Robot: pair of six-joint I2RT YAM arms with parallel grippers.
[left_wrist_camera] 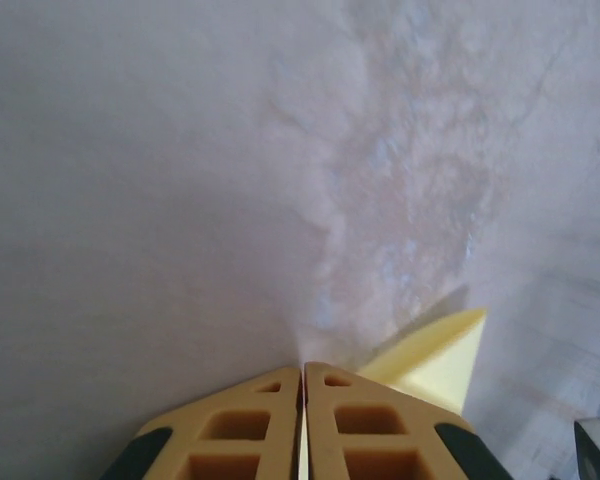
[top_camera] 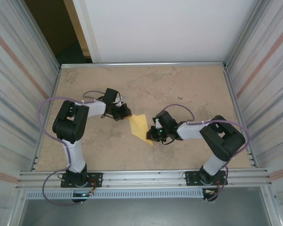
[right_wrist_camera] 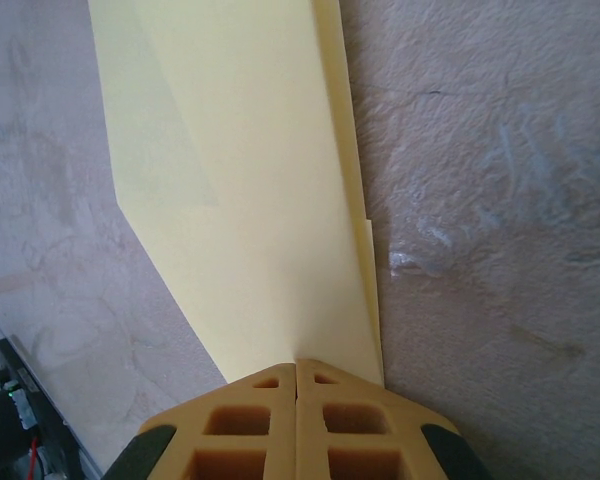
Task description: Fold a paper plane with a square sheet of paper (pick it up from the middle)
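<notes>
One pair of jaws is pinching the paper plane [top_camera: 140,126], which is lying at the middle of the counter [top_camera: 188,84]: the left arm [top_camera: 73,123] is holding its jaws slightly open at the end toward the counter's far left, a pale sliver of paper showing in their seam, and the right arm [top_camera: 217,136] is clamping its jaws on the end toward the counter's near right. Judging by this, a fold is being set, so the pinch should be holding the paper steady without stretching it, with the layers lining up along the long crease [right_wrist_camera: 352,200] and the raised flap [left_wrist_camera: 435,352] being laid down flat. Underneath, the counter is showing a mottled beige, matte face; ribbed panels [top_camera: 19,70] are flanking it, and a white wall [top_camera: 155,28] is rising beyond its far edge.
</notes>
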